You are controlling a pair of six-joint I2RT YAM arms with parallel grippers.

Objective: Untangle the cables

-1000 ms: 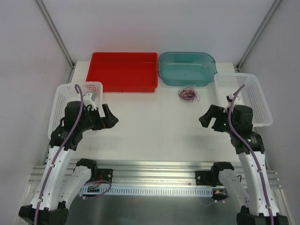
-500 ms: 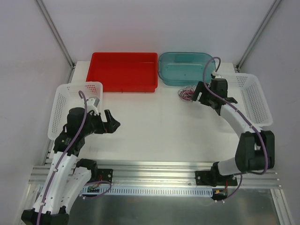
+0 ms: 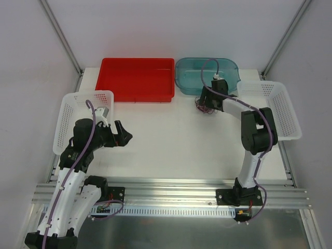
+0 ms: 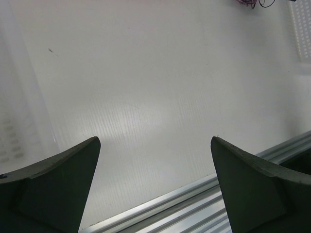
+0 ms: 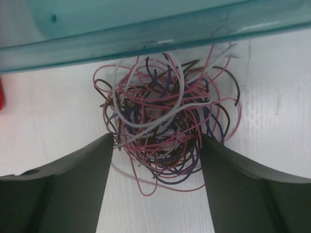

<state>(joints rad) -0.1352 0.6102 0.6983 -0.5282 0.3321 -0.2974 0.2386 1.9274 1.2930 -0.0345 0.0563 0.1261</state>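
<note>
The cables (image 5: 165,126) are a small tangled ball of thin white, black, red-pink and purple wires. They lie on the white table just in front of the teal tub (image 5: 146,29). My right gripper (image 5: 156,141) is open and low over the ball, with one finger on each side of it and touching its outer loops. In the top view the right gripper (image 3: 207,101) covers most of the cables (image 3: 200,107). My left gripper (image 3: 123,135) is open and empty at the left, far from the tangle. In the left wrist view (image 4: 154,141) the cables (image 4: 249,3) show at the top edge.
A red tray (image 3: 136,93) and the teal tub (image 3: 181,85) stand along the back. White mesh baskets stand at the left (image 3: 67,111) and the right (image 3: 285,111). An aluminium rail (image 3: 171,187) runs along the near table edge.
My right arm has swung from the right front to the back middle and come down over the cable ball. The left arm has hardly moved.
</note>
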